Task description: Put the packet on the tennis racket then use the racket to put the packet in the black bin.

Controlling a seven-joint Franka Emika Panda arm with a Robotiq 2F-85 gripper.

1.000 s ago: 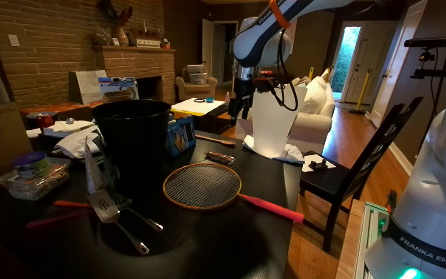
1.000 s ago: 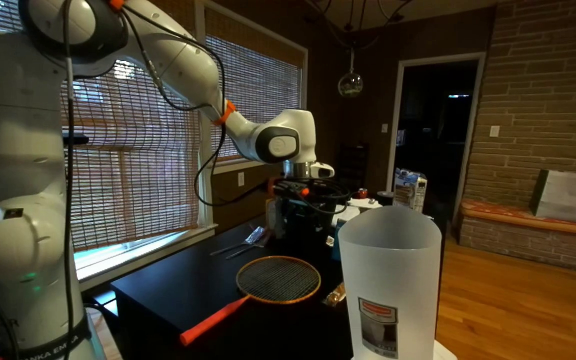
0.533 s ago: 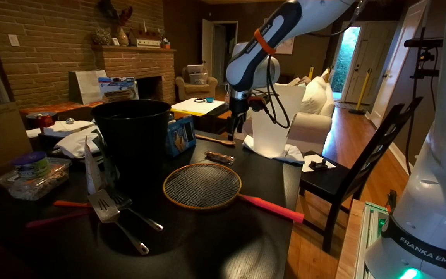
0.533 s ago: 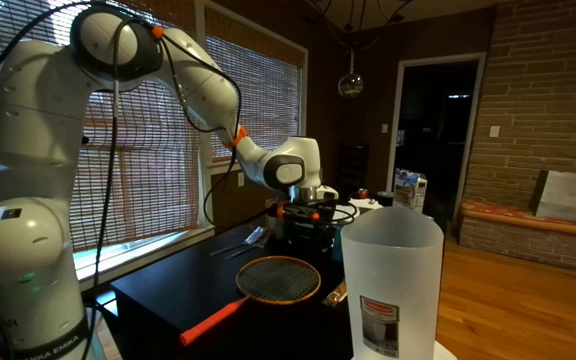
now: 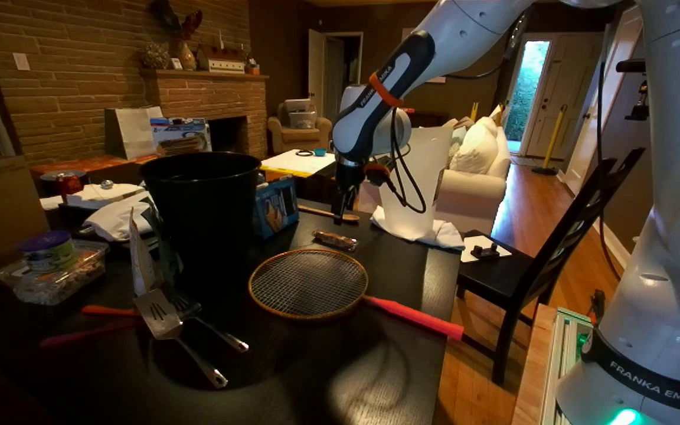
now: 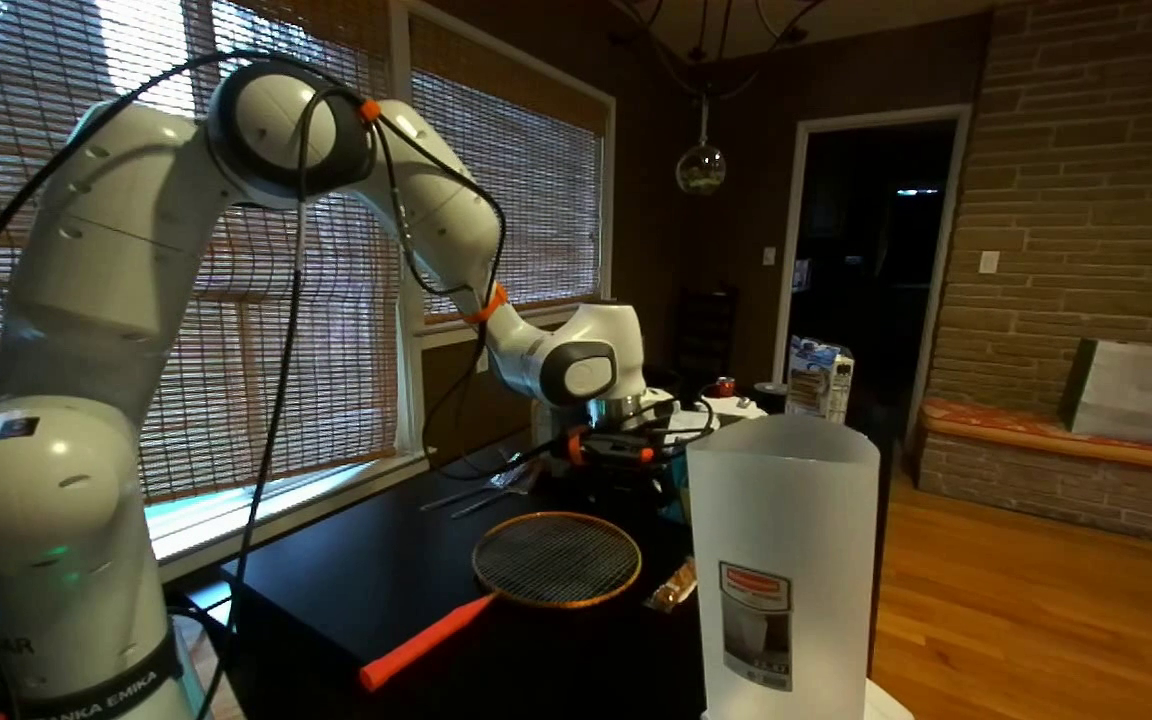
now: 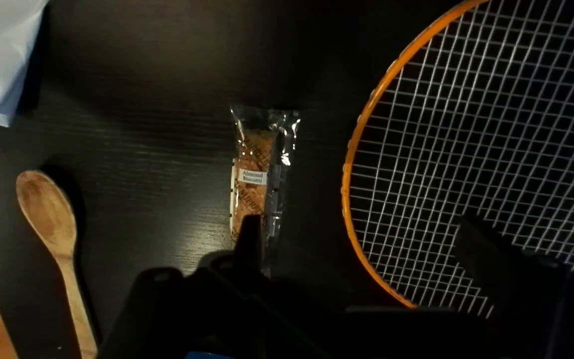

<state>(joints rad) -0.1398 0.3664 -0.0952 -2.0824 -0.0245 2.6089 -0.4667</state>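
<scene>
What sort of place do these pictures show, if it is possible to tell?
Most likely the living area of a home, though the pictures cannot confirm whose or where: an exterior view shows a pale sofa, an armchair and a fireplace.

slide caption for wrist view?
Almond Biscotti packet lying between wooden spoon and tennis racket, open tool in foreground.

White arm (image 6: 446,215), orange bands (image 5: 383,90), black cables (image 6: 286,355), FRANKA EMIKA lettering (image 5: 656,382); fingers (image 7: 250,244), dimly seen, look black.
</scene>
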